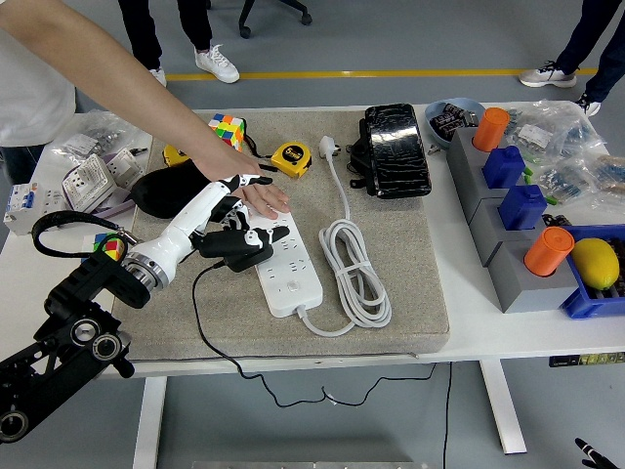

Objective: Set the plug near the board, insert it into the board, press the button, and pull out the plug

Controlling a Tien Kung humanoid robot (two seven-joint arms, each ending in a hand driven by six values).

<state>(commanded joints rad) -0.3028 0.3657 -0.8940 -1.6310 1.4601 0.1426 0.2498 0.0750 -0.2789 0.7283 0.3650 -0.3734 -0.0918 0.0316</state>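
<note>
A white power strip (pixel 288 274) lies on the grey mat (pixel 410 293), with its white cable (pixel 356 269) coiled to the right. A black plug (pixel 234 256) sits at the strip's left edge, and its black cord (pixel 200 322) trails off the table's front. My left hand (pixel 244 220) reaches over the plug, fingers closing round it. A person's hand (pixel 264 195) presses flat on the strip's far end, just beyond my fingers. Only a black tip of my right hand (pixel 589 449) shows, at the lower right corner.
On the back part of the mat are a yellow tape measure (pixel 290 156), a colour cube (pixel 227 127) and a black pouch (pixel 395 147). Grey blocks with blue and orange pieces (pixel 518 225) and a blue bin with a lemon (pixel 596 264) stand at the right. Bagged sockets (pixel 93 176) lie at the left.
</note>
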